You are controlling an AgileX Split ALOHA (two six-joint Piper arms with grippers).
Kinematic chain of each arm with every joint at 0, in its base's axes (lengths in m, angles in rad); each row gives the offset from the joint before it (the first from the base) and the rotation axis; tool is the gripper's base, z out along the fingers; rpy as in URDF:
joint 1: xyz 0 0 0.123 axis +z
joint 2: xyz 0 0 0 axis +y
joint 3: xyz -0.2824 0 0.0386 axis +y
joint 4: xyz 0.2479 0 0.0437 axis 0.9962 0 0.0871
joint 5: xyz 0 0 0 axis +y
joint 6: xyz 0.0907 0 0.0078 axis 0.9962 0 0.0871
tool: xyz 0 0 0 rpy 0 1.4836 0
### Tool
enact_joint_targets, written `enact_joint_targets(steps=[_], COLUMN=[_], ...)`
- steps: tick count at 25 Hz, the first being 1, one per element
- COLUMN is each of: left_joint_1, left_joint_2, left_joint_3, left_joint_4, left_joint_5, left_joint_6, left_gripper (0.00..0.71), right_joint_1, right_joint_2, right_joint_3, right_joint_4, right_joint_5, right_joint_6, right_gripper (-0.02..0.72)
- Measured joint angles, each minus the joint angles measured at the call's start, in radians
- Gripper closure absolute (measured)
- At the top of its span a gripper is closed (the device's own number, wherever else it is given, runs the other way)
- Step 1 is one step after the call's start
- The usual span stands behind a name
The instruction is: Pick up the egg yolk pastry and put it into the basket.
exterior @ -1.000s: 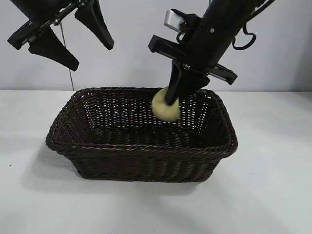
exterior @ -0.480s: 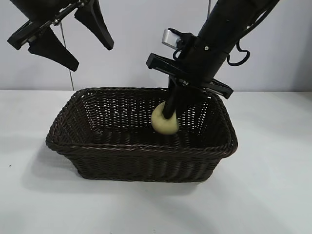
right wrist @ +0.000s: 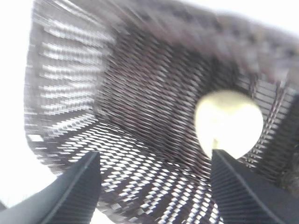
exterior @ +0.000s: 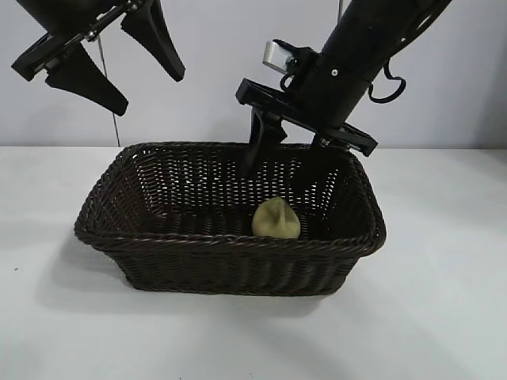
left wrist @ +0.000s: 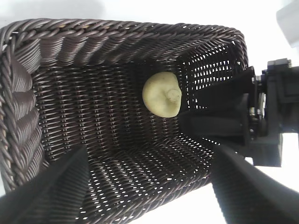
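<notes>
The egg yolk pastry (exterior: pixel 276 219), pale yellow and round, lies loose on the floor of the dark brown wicker basket (exterior: pixel 222 241), toward its right half. It also shows in the left wrist view as the pastry (left wrist: pixel 161 94) and in the right wrist view as the pastry (right wrist: pixel 229 122). My right gripper (exterior: pixel 275 178) hangs open just above it inside the basket's mouth, its fingers apart and holding nothing. My left gripper (exterior: pixel 149 91) is open and parked high at the upper left, above the basket's left end.
The basket stands in the middle of a white table (exterior: pixel 444 317) with a plain pale wall behind. Woven basket walls (left wrist: pixel 28 93) slope up around the pastry. The right arm's black body (left wrist: pixel 233 116) reaches over the basket's right rim.
The right gripper has opened and let go of the pastry, which has dropped from between its fingers onto the basket floor. The left arm has not moved.
</notes>
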Motion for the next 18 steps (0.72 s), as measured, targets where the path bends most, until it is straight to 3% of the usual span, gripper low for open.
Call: enact_joint_targets(steps=[11, 18], left_joint_1=[0.002, 0.002], left_joint_2=[0.000, 0.000], left_joint_3=[0.000, 0.000], left_joint_4=[0.000, 0.004], left_joint_5=[0.006, 0.006], left_joint_6=[0.001, 0.001], left_gripper=[0.178, 0.178], right_joint_1=[-0.042, -0.098], right_joint_2=[-0.008, -0.008], right_joint_3=[-0.136, -0.136], right_joint_4=[-0.045, -0.062], right_joint_5=[0.143, 0.164], right_joint_6=[0.047, 0.047], right_gripper=[0.216, 0.216])
